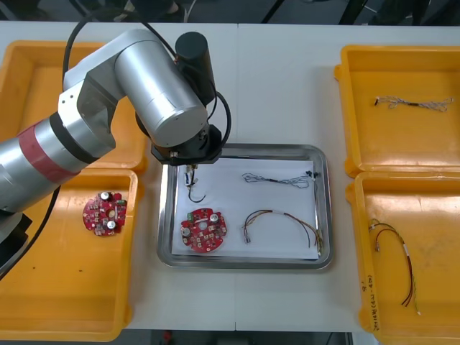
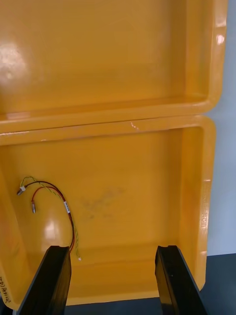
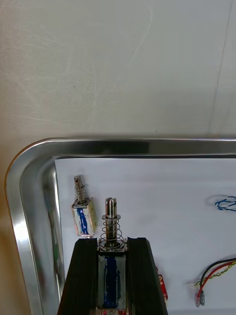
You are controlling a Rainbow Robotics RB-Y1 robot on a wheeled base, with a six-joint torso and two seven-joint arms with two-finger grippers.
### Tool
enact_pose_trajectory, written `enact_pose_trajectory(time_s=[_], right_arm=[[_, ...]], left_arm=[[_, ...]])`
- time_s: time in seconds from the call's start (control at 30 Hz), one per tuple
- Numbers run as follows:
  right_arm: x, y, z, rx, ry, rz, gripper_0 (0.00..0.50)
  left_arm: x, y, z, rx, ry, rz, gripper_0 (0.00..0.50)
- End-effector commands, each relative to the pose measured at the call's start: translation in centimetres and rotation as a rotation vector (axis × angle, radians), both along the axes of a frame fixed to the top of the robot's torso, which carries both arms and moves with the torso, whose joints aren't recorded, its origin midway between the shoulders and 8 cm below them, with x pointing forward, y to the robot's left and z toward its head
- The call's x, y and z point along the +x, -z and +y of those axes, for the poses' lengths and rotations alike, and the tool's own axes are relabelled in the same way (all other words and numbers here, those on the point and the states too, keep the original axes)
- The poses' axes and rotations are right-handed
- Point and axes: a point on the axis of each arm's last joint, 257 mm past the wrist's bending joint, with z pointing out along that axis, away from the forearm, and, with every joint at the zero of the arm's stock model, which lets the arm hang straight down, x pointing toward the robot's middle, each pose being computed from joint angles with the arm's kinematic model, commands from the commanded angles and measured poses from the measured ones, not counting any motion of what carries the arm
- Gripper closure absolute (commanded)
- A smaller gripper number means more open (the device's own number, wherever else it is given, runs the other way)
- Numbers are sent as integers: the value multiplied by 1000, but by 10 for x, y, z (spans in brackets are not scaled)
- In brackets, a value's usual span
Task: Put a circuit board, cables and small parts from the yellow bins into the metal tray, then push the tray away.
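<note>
The metal tray (image 1: 244,263), white inside, holds a round red circuit board (image 1: 203,231), a twisted blue and white cable (image 1: 277,179) and a red and yellow cable (image 1: 280,219). My left gripper (image 3: 112,243) hangs over the tray's far left corner, shut on a small metal part (image 3: 111,216) with a spring and pin. That part (image 1: 190,173) peeks out below the left wrist, with a thin black wire curling under it. A second similar small part (image 3: 82,212) shows just beside the fingers on the white floor. My right gripper (image 2: 113,256) stands open above the near right yellow bin (image 2: 191,197).
The near left bin (image 1: 43,287) holds another red circuit board (image 1: 105,212). A blue and white cable (image 1: 415,103) lies in the far right bin. A red and yellow cable (image 1: 395,251) lies in the near right bin, beside the right gripper's finger (image 2: 49,280).
</note>
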Motion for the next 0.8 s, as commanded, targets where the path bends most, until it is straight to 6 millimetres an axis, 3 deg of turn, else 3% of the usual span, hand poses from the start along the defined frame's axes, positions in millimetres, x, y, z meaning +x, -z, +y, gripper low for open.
enact_pose_trajectory(time_s=[0.03,0.4,0.47,0.57,0.67,0.8], right_arm=[[-2,1,4,26,24,-27,0],[-4,10,13,2,12,-39,0],[-5,11,13,1,13,-37,0],[-5,11,14,1,7,-34,0],[-5,12,17,3,1,-33,0],[-5,12,17,-2,0,-37,0]], left_arm=[[9,-10,-24,-28,7,-51,496],[16,13,-26,-55,-20,-46,493],[15,16,-28,-61,-21,-45,436],[15,20,-26,-49,-26,-53,155],[15,22,-27,-48,-33,-57,0],[14,23,-28,-48,-31,-55,0]])
